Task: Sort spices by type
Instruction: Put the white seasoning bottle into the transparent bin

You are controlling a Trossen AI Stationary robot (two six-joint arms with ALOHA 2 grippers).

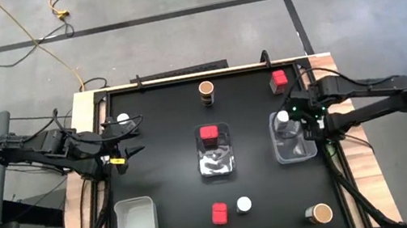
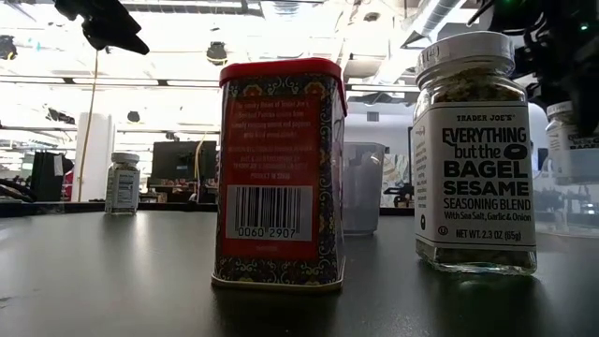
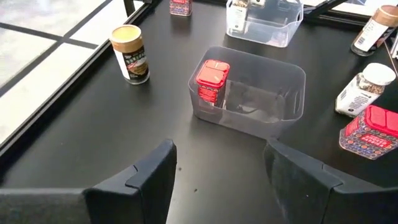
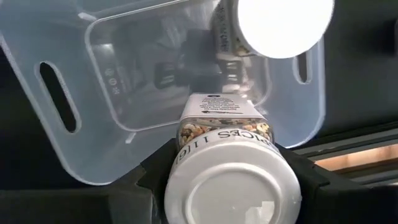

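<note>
The right hand (image 4: 230, 171) is clamped across the neck of a white-lidded spice jar (image 4: 227, 149), just below the lid, and holds it over the clear bin (image 4: 68, 81) directly beneath and ahead of the fingers, where a second white-lidded jar (image 4: 283, 25) already stands upright. The held jar looks like rigid, smooth glass with loose seasoning inside, so it is probably light but slippery and breakable; grip below the lid rim. The left hand (image 3: 217, 180) hovers half-open and empty over the bench (image 3: 81, 124), facing the middle bin.
</note>
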